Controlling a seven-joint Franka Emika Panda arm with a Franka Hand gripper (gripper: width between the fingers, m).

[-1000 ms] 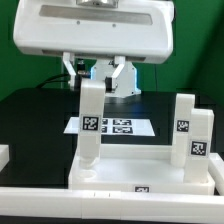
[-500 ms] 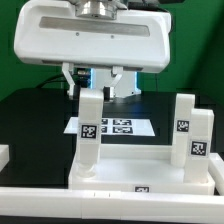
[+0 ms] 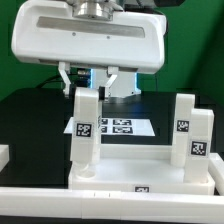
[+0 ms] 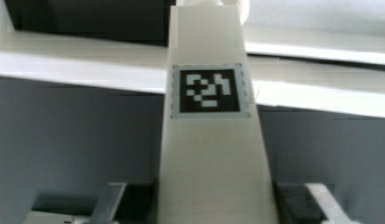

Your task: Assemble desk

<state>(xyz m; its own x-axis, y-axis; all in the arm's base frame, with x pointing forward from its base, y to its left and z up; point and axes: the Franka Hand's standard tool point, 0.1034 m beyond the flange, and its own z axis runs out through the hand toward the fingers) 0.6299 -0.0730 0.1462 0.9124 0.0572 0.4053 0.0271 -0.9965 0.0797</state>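
Leg in grasp: white square-section leg (image 3: 85,130) bearing a black-and-white tag, standing slightly tilted at the near corner of the panel on the exterior view's left, its foot at the corner socket; whether it is seated in the socket cannot be told.
End effector: end effector (image 3: 96,84) poised directly over the top of that leg, a finger (image 3: 68,79) on each side of it; in the wrist view the leg (image 4: 214,140) runs up between the two fingers (image 4: 111,198), clamped between them.
Panel: white rimmed desk panel (image 3: 135,163) lying flat on the black bench (image 3: 30,120), near the front of the exterior view.
Other legs: two upright tagged legs, one (image 3: 184,122) behind the other (image 3: 199,140), at the panel's side on the exterior view's right.
Marker board: marker board (image 3: 118,127) flat on the bench behind the panel, partly hidden by the grasped leg.
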